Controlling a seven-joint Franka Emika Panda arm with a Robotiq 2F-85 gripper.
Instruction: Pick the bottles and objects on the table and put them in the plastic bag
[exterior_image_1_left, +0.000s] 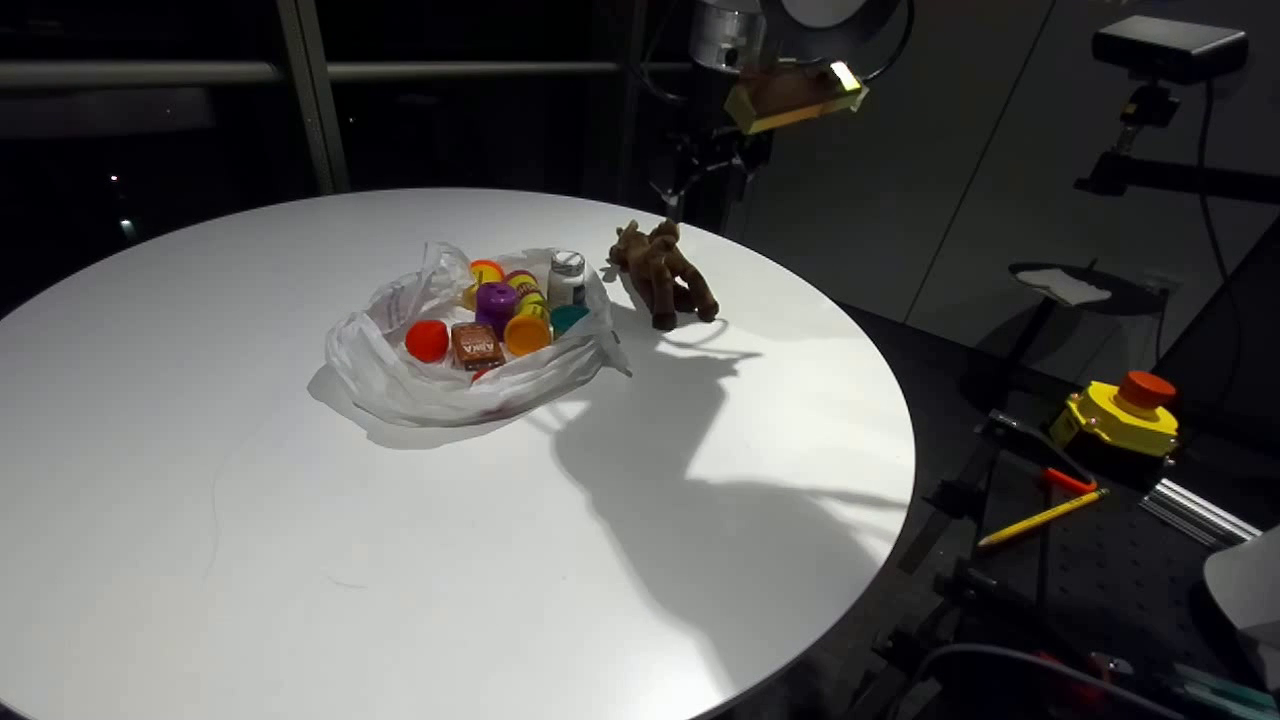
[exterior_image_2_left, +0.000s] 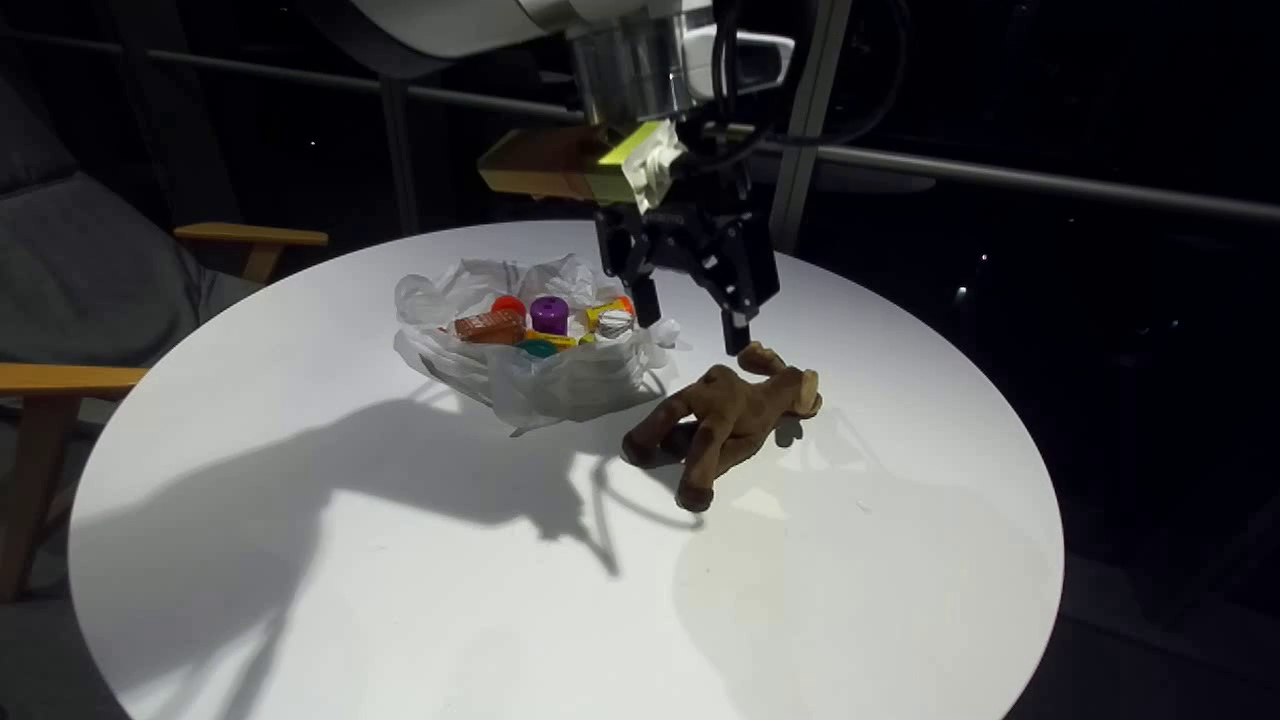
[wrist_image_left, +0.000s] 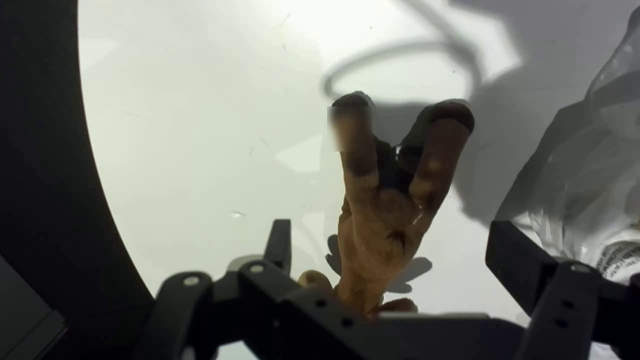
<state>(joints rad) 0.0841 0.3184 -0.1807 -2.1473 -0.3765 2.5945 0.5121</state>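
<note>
Brown plush animal (exterior_image_2_left: 735, 410) lies on the surface (exterior_image_2_left: 850, 600) just beside the plastic bag (exterior_image_1_left: 430, 392), below fingers (exterior_image_2_left: 737, 335) that stand apart, holding nothing. It seems the last left: white bottle (exterior_image_1_left: 567, 290), brown box (exterior_image_1_left: 477, 346) and more are already bagged.

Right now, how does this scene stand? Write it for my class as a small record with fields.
Surface: round white table
Container: plastic bag, mouth open, on the table
Contents: red piece, brown box, purple item, orange item, teal item, white container, among others
Outside the bag: brown plush animal, lying on the table beside it, apart
Tool: gripper, open above the plush animal, holding nothing
Off the table: yellow pencil
Likely next: perhaps closing on the plush animal and taking it to the bag
</note>
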